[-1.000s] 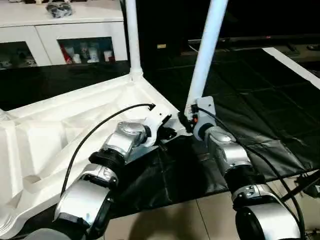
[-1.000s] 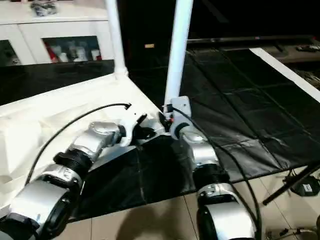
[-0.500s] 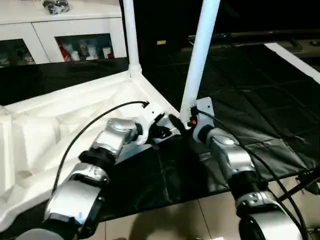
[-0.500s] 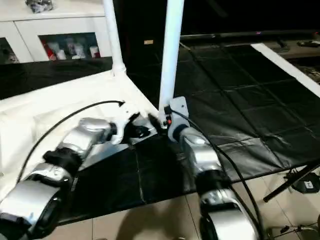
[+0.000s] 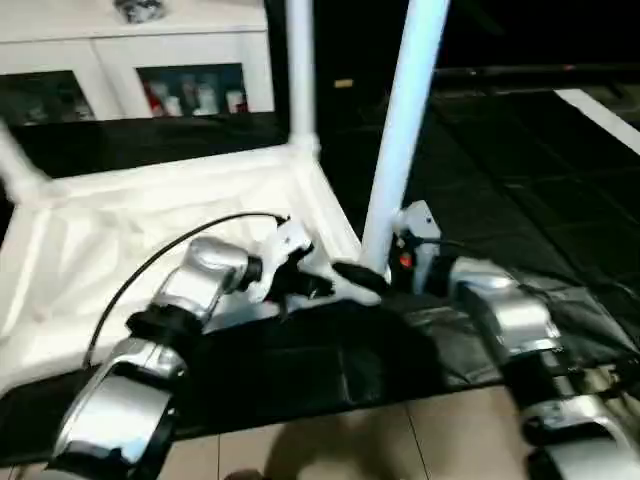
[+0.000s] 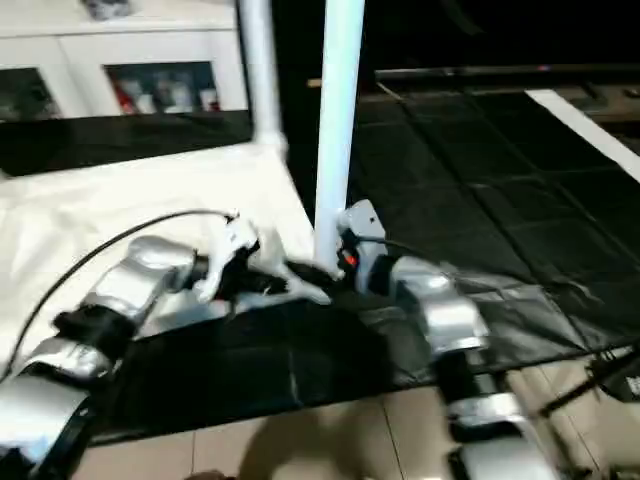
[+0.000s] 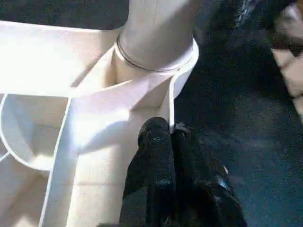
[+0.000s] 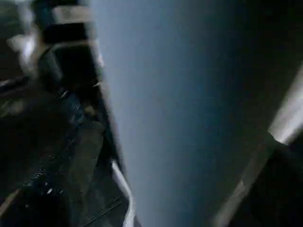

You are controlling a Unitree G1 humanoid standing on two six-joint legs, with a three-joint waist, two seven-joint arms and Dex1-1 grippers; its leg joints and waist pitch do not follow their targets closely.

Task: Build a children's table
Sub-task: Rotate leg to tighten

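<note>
Right pincer (image 5: 395, 262) has just spread its fingers off the tall white tapered plastic leg (image 5: 405, 130), so that leg looks seated in the near corner socket. Left pincer (image 7: 163, 142) stays clenched on the rim of the flipped white ribbed plastic tabletop (image 5: 140, 230) right beside it. Behind: second leg (image 5: 300, 70), glass-door cabinet (image 5: 150, 60). Black table sheet (image 5: 520, 180) underneath.

White table top (image 5: 150, 215) and white legs (image 5: 405, 120) above a black table sheet (image 5: 520, 180); silver forearms (image 5: 200, 280) carry black fingers (image 7: 156, 156).
</note>
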